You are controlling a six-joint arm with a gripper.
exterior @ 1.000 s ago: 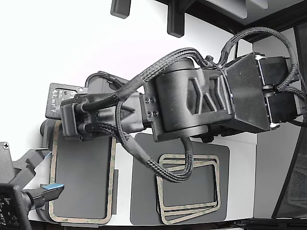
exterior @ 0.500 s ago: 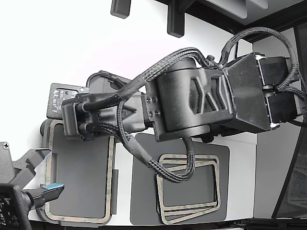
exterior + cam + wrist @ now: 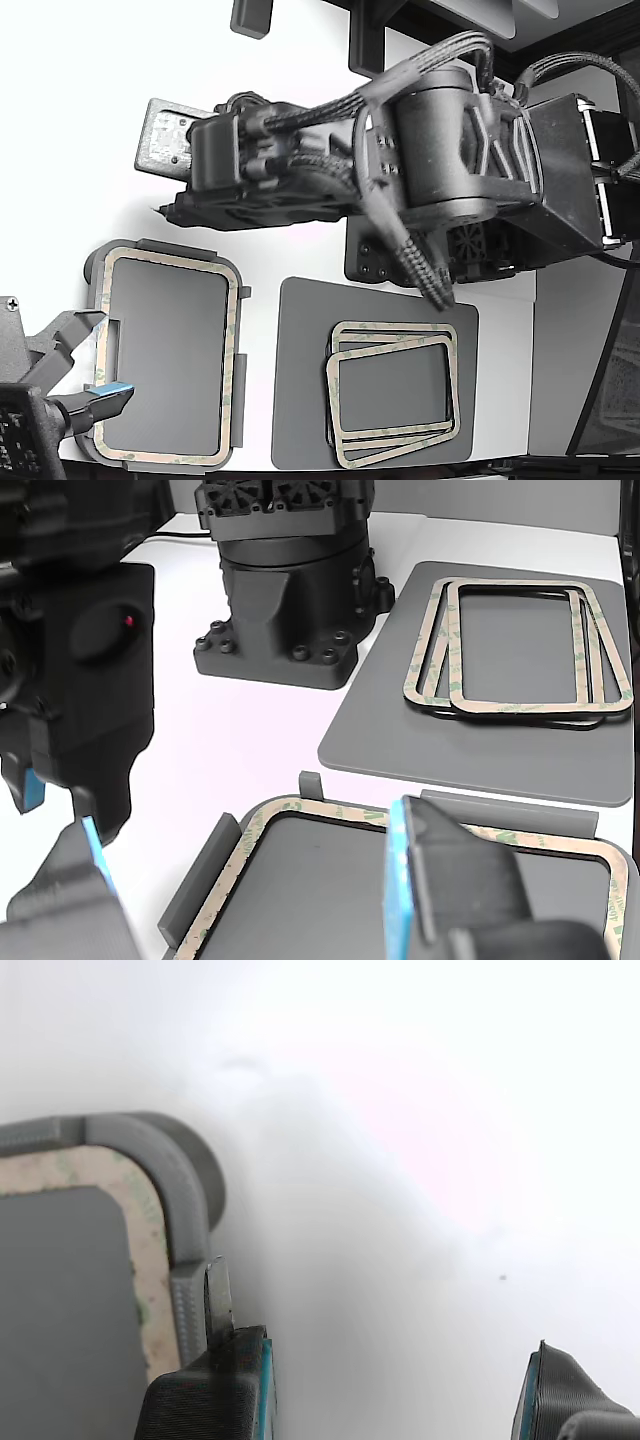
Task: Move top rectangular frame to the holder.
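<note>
A beige-tan rectangular frame [image 3: 233, 345] lies flat in the light grey holder [image 3: 92, 275] at the exterior view's left. Its corner also shows in the wrist view [image 3: 135, 1210], inside the holder's rim [image 3: 175, 1170]. My gripper [image 3: 180, 208] hangs above the white table just beyond the holder's far edge, clear of it. In the wrist view my gripper [image 3: 395, 1405] is open and empty, its teal-padded fingers [image 3: 215, 1390] wide apart. Other frames [image 3: 392, 392] are stacked, slightly fanned, on the darker grey mat [image 3: 300, 400].
A second arm's gripper with a blue pad [image 3: 105, 392] sits at the holder's near left corner; its fingers [image 3: 420, 880] fill the other view's foreground. My arm's black base [image 3: 285, 590] stands behind the mat [image 3: 400, 730]. The stack also shows in the other view [image 3: 520, 705].
My arm has pulled up and away from the holder's far edge, toward the back of the table. The frame it hovered over stays seated in the holder.
</note>
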